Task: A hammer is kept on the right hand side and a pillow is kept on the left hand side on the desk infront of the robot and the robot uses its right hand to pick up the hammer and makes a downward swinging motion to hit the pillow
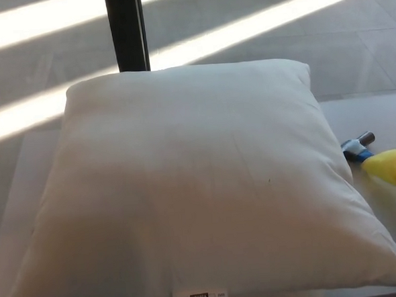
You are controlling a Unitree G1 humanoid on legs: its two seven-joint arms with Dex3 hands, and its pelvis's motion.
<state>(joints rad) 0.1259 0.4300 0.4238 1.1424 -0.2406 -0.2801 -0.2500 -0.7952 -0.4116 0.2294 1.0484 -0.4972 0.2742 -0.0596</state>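
Looking down, I see the big white square fabric pillow (194, 189) filling the frame, and the metal-headed hammer with its blue handle (380, 161) at the right edge, held in my yellow right hand above the pale desk (377, 114) just beside the pillow's corner. Only my right hand shows.
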